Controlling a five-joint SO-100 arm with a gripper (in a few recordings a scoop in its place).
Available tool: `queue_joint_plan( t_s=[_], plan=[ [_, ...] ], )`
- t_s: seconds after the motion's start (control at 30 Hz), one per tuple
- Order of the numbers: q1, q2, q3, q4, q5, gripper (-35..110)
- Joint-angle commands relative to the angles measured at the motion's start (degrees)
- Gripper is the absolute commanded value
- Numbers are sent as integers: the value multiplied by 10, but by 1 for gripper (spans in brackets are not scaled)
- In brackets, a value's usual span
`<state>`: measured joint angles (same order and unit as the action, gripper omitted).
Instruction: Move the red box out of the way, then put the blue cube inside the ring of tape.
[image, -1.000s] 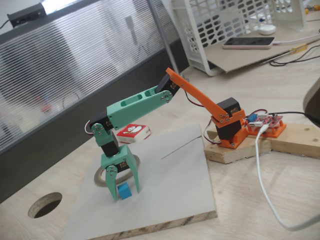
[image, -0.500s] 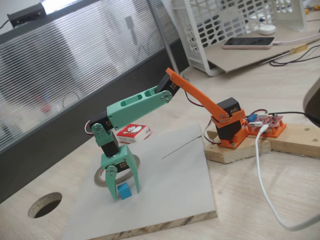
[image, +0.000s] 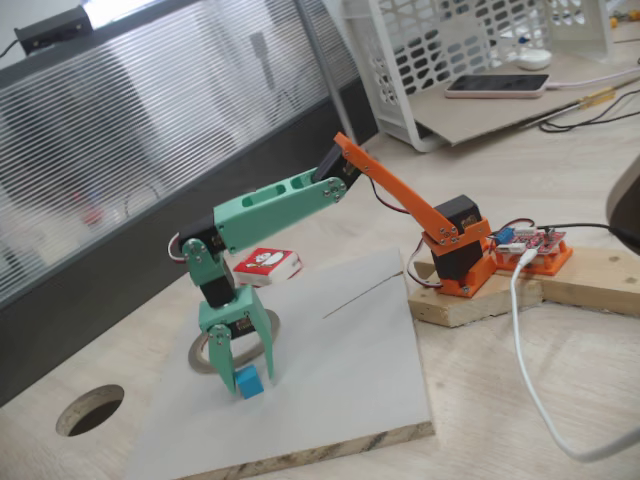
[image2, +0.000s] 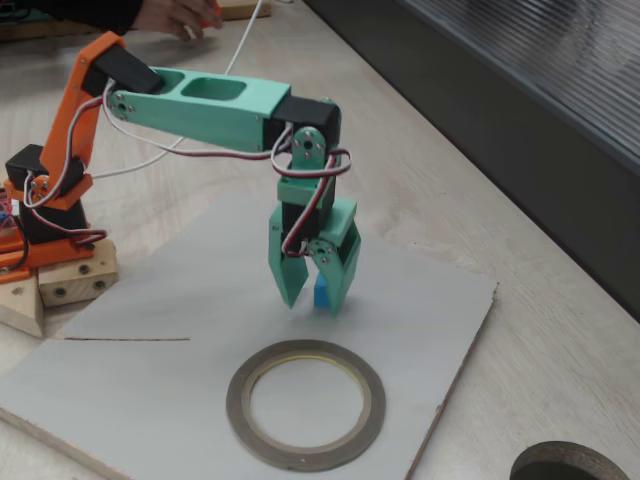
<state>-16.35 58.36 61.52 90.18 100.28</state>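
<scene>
The blue cube (image: 249, 381) (image2: 321, 292) rests on the grey board (image: 340, 370) between the fingers of my green gripper (image: 246, 384) (image2: 313, 305). The gripper points straight down and is open: its fingers straddle the cube, with a gap showing beside it. The ring of tape (image: 203, 351) (image2: 305, 403) lies flat on the board right next to the gripper, its hollow centre bare. The red box (image: 265, 264), with its snowman face up, lies off the board's far edge, under the green forearm.
A round dark hole (image: 90, 408) (image2: 565, 465) is cut in the table near the board's corner. The orange arm base (image: 462, 262) stands on a wooden block beside a red circuit board (image: 530, 245) and a white cable (image: 525, 340). A white basket (image: 470, 50) stands at the back.
The arm's wrist and forearm have barely moved. The blue cube stays in the same spot between the fingers.
</scene>
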Motion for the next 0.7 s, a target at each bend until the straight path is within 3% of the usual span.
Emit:
queue_joint_plan(
  t_s=[0.0, 0.2, 0.67],
  plan=[
    [1, 45, -6, 0, 3, 19],
    [1, 45, -6, 0, 3, 8],
    [1, 45, -6, 0, 7, 8]
  ],
)
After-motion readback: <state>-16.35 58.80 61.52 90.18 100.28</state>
